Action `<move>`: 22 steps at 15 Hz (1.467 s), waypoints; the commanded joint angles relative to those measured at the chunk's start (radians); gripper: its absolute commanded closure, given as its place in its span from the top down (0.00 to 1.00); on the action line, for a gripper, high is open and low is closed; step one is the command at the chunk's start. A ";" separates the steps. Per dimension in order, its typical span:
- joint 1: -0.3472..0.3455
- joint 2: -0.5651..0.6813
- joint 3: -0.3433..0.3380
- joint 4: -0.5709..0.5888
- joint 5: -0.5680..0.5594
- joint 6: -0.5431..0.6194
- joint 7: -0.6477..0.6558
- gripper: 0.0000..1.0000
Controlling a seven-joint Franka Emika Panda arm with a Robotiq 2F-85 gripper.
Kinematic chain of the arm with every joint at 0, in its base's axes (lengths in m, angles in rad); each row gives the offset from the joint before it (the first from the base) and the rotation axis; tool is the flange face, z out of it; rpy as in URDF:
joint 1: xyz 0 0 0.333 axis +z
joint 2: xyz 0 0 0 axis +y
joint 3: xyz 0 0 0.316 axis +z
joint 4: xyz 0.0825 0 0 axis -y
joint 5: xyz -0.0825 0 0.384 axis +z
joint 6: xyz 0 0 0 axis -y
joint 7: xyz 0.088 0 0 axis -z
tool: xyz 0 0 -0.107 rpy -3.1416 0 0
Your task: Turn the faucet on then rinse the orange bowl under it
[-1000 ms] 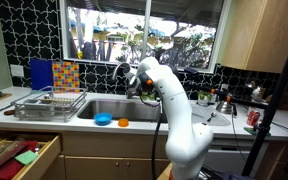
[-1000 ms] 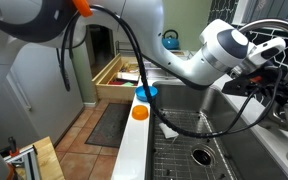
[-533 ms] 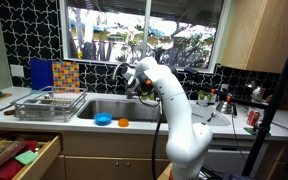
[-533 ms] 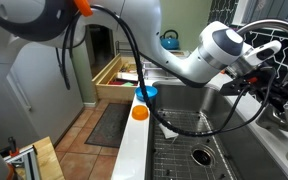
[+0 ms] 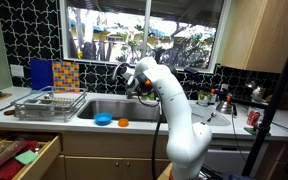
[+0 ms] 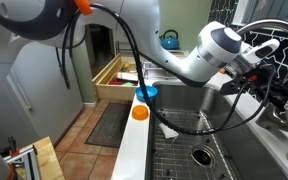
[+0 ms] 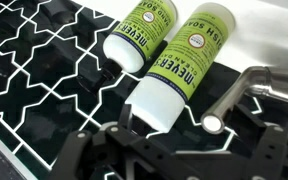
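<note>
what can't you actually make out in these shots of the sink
1. Gripper: in an exterior view it blends into dark clutter behind it. In the wrist view the bottom edge cuts off its fingers, so open or shut is unclear.
2. Faucet: the wrist view shows only a grey metal piece, cut off by the right edge. Whether water runs is not visible.
3. Orange bowl: too small in an exterior view to see inside.

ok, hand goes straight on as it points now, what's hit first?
Likely the nearer green-labelled soap bottle, centred ahead of the hand in the wrist view; the faucet sits off to the side. Depth unclear.
</note>
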 commanded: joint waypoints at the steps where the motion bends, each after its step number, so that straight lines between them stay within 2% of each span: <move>1: 0.021 0.012 -0.035 0.004 -0.044 -0.027 0.028 1.00; 6: 0.026 0.012 -0.046 0.000 -0.042 -0.041 0.026 1.00; 11: 0.029 -0.053 -0.001 -0.044 0.052 -0.139 -0.006 1.00; 13: 0.044 -0.091 0.008 -0.078 0.085 -0.165 0.019 1.00; 15: 0.050 -0.140 0.035 -0.121 0.138 -0.189 -0.008 1.00; 16: 0.016 -0.177 0.103 -0.137 0.155 -0.231 -0.030 1.00; 17: 0.014 -0.202 0.124 -0.155 0.183 -0.265 -0.055 1.00; 22: 0.006 -0.301 0.216 -0.193 0.322 -0.519 -0.159 1.00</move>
